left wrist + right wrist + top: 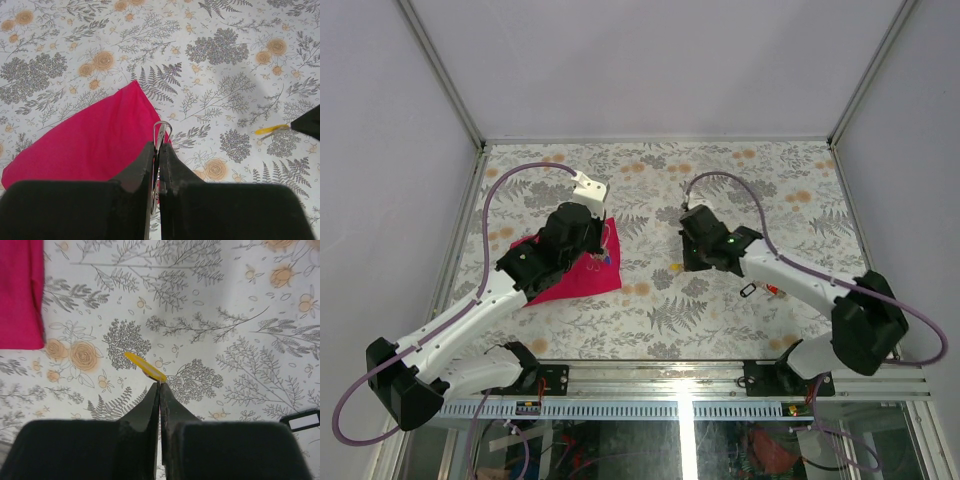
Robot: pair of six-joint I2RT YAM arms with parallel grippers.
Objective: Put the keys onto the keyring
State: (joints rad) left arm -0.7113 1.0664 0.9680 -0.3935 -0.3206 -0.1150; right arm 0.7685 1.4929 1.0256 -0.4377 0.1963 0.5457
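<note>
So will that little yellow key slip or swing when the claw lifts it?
It is probably very light: the yellow key looks tiny beside the right claw. It may pivot or slip, since only its very end seems pinched between the tips. It looks stiff, as it sticks straight out without drooping.

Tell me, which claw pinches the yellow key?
The right claw; the yellow key juts from its closed tips. The left claw grips the keyring instead.

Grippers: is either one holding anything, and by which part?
Left gripper pinches the keyring by one wire loop, its arc poking past the tips. Right gripper pinches the yellow key by one end.
</note>
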